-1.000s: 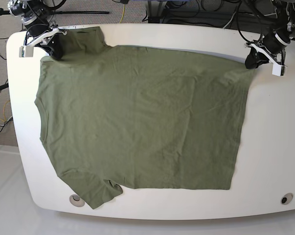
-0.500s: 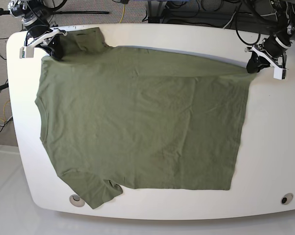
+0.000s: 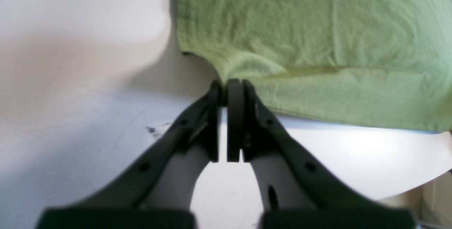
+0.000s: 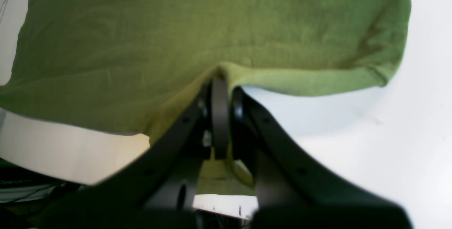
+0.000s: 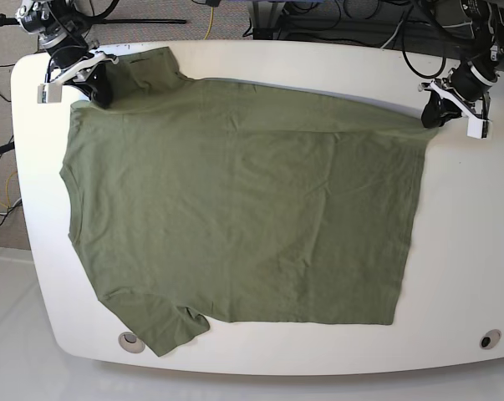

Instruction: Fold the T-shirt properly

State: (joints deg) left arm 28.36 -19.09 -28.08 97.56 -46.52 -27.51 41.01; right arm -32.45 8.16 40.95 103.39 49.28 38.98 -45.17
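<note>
White table (image 5: 465, 251) with rounded corners fills the base view, with dark cables and stands on the floor behind its far edge. On it lies the T-shirt (image 5: 243, 209), olive green, spread nearly flat, its hem toward the view's right and its sleeves toward the left; one sleeve reaches the near edge beside a small round fitting (image 5: 131, 341) in the tabletop. The right gripper (image 5: 97, 88) sits at the far left corner of the cloth, by the upper sleeve, and the left gripper (image 5: 433, 115) at the far right corner, by the hem. The far edge of the shirt runs taut between the two, lifted slightly off the table.

From the left wrist view, the left gripper (image 3: 224, 87) is clamped on a small pinch of the T-shirt (image 3: 317, 38) at its corner, the dark fingers (image 3: 236, 116) pressed together with fabric bunched at their tips. Bare table (image 3: 70, 80) lies to the left and below.

From the right wrist view, the right gripper (image 4: 220, 84) is likewise clenched on the T-shirt (image 4: 176, 27), a fold of the edge rising into the closed fingers (image 4: 219, 123) and more cloth hanging down between them. White table (image 4: 406, 144) shows to the right, its edge at lower left.
</note>
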